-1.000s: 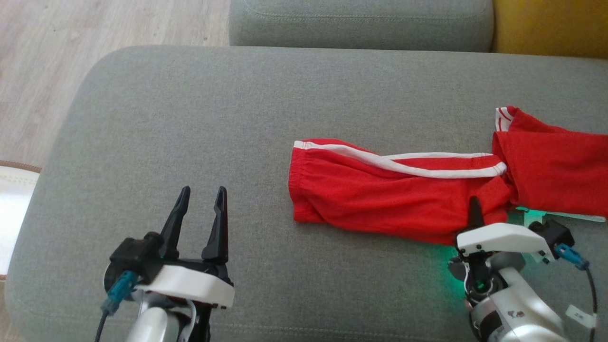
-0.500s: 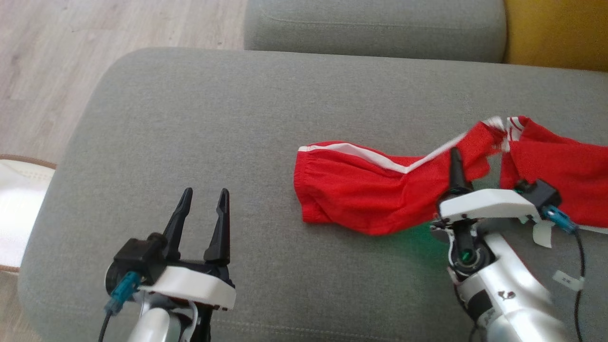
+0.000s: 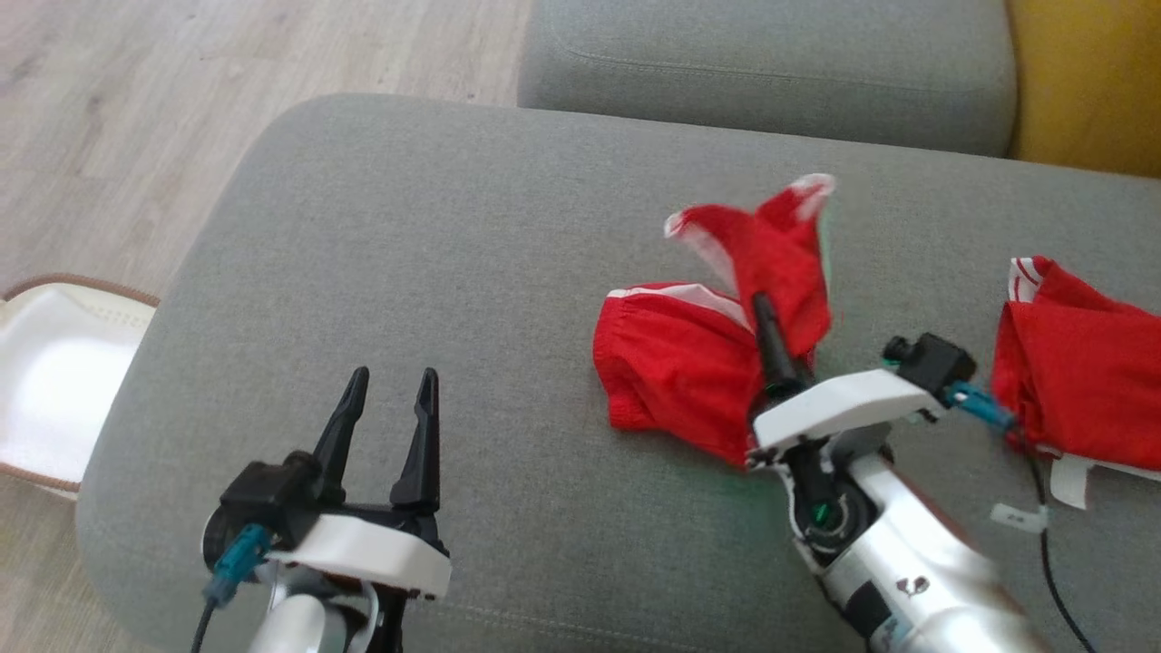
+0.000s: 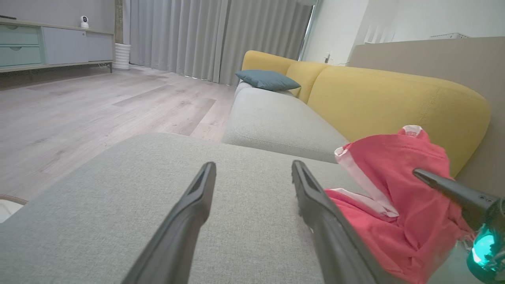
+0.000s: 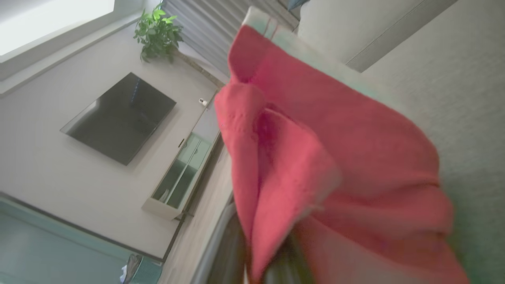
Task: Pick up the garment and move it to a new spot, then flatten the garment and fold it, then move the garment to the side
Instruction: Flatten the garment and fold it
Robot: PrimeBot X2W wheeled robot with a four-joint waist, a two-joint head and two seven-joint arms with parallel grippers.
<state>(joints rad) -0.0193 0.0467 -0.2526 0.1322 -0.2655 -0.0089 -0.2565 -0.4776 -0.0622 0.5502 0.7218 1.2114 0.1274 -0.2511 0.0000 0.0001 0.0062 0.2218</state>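
A red garment (image 3: 676, 363) with white stripes lies on the grey seat cushion (image 3: 453, 227), right of the middle. My right gripper (image 3: 764, 308) is shut on one end of it and holds that end up, so a flap stands above the part lying flat. The left wrist view shows the raised garment (image 4: 394, 189) with the right gripper's dark finger (image 4: 446, 185) against it. In the right wrist view the garment (image 5: 315, 157) drapes over the fingers and partly hides them. My left gripper (image 3: 393, 381) hovers open and empty over the cushion's near left part, its fingers (image 4: 197, 201) apart.
A second red cloth (image 3: 1079, 381) with white trim lies at the cushion's right edge. Behind are another grey cushion (image 3: 762, 63) and the yellow sofa back (image 4: 394, 94). Wooden floor (image 3: 118, 118) and a white brown-rimmed thing (image 3: 54, 363) lie to the left.
My right gripper has lifted the garment's right end off the cushion and carried it up and left, away from the second red cloth. The head camera shifted. The left gripper moved a little left over the cushion.
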